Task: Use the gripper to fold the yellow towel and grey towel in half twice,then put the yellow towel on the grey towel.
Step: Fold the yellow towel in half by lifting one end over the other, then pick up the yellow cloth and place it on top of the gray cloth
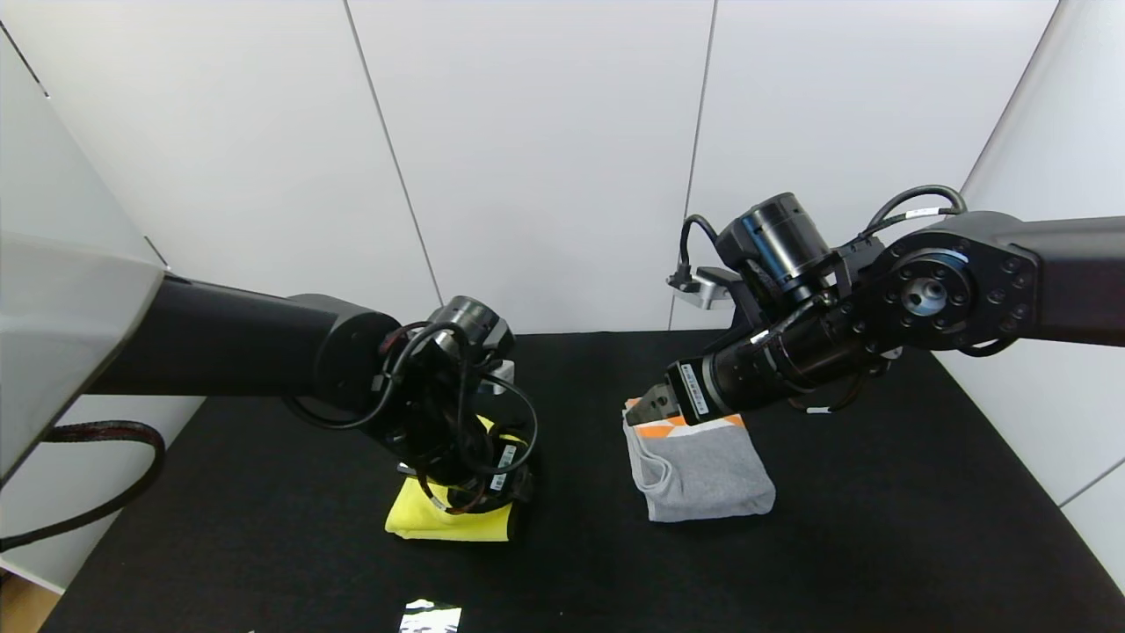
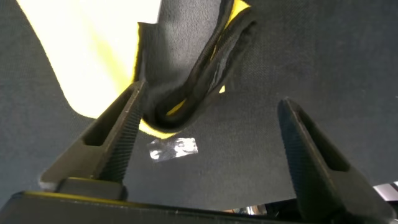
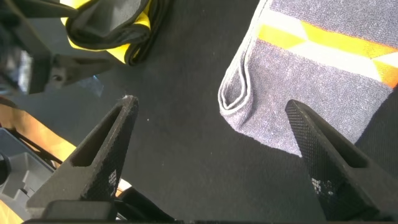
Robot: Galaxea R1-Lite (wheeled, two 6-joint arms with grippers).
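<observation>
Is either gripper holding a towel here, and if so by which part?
Neither. The left gripper is open over the yellow towel's black-trimmed edge; the right gripper is open beside the grey towel.

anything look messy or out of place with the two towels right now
Slightly. The yellow towel is folded unevenly, its black backing bunched open at one edge in the left wrist view. The grey towel sits folded fairly neatly; one rolled edge bulges.

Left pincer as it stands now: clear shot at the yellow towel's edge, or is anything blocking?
Probably yes. The left pincer is open right above the yellow towel, one finger at its folded edge. Only black table lies around it; the grey towel and right pincer sit well apart.
</observation>
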